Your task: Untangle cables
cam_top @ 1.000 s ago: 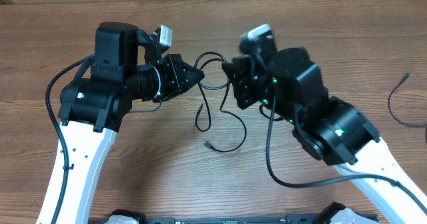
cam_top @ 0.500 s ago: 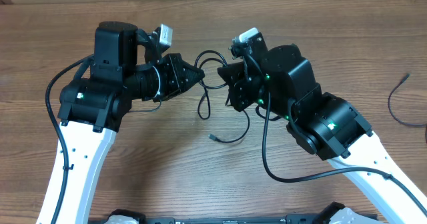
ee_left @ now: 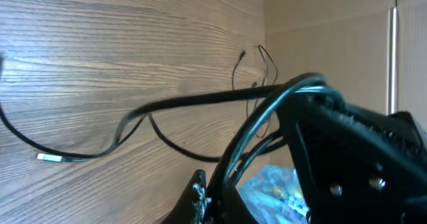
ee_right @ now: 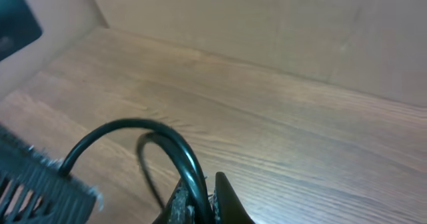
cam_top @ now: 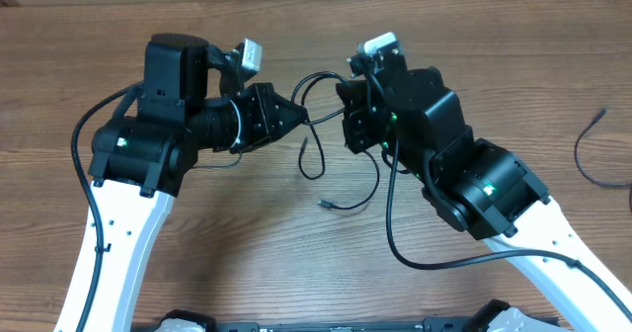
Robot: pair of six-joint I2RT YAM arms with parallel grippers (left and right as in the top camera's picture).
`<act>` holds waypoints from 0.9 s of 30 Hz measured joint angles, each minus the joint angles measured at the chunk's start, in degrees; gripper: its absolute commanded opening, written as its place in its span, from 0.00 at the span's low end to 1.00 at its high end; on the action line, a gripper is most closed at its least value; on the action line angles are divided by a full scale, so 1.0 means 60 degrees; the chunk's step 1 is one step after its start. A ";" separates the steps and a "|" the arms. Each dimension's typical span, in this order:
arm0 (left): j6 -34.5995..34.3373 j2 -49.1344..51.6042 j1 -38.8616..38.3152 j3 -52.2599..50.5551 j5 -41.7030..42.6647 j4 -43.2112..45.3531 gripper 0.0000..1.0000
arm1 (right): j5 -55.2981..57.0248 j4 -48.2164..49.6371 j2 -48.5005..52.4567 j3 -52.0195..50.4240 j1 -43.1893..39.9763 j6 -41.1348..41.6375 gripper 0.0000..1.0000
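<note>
Thin black cables (cam_top: 316, 79) arch between my two grippers above the middle of the wooden table. Loops (cam_top: 312, 160) hang down from them, and a small plug end (cam_top: 324, 205) hangs above the wood. My left gripper (cam_top: 297, 112) is shut on the cables at their left end. In the left wrist view the cable (ee_left: 200, 101) runs from the gripper (ee_left: 212, 196) out to a plug (ee_left: 50, 159). My right gripper (cam_top: 346, 117) faces it, shut on the cables. In the right wrist view, a strand (ee_right: 133, 125) curves up out of the closed gripper (ee_right: 203, 201).
Another thin black cable (cam_top: 591, 146) lies apart at the table's far right edge, also seen as that far cable (ee_left: 252, 67) from the left wrist. A thicker arm wire (cam_top: 395, 235) loops under the right arm. A cardboard wall (ee_right: 280, 24) lines the back.
My right gripper has closed on the cables and shifted a little toward the back. The hanging loops and plug end have swung to the right. The left gripper has kept its hold.
</note>
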 measured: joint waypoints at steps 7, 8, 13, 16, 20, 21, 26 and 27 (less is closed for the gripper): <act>0.0007 -0.0022 -0.0007 0.0022 0.0051 -0.0222 0.04 | 0.0430 0.0095 -0.0444 0.0000 -0.1188 0.0007 0.04; 0.0011 -0.0022 0.0011 0.0022 0.0007 -0.0211 0.04 | 0.0583 0.0102 -0.0535 0.0000 -0.1446 0.0007 0.04; 0.0007 -0.0022 0.0022 0.0022 -0.0095 -0.0215 0.04 | 0.1024 0.0178 -0.1064 0.0000 -0.2178 0.0007 0.04; 0.0011 -0.0022 0.0026 0.0022 -0.0127 -0.0215 0.04 | 0.0750 0.0200 -0.1188 0.0000 -0.2266 0.0004 0.04; 0.0011 -0.0022 0.0026 0.0022 -0.0204 -0.0193 0.08 | -0.0127 0.0160 -0.1184 0.0000 -0.2299 0.0004 0.04; 0.0011 -0.0022 0.0026 0.0022 -0.0255 -0.0175 0.08 | -0.0390 0.0146 -0.1184 0.0000 -0.2299 0.0007 0.04; 0.0011 -0.0022 0.0022 0.0022 -0.0448 0.0113 0.12 | -0.1945 -0.0361 -0.1184 0.0000 -0.2299 0.0007 0.04; 0.0011 -0.0022 0.0026 0.0022 -0.0463 0.0229 0.12 | -0.2164 -0.0455 -0.1184 0.0000 -0.2302 0.0011 0.04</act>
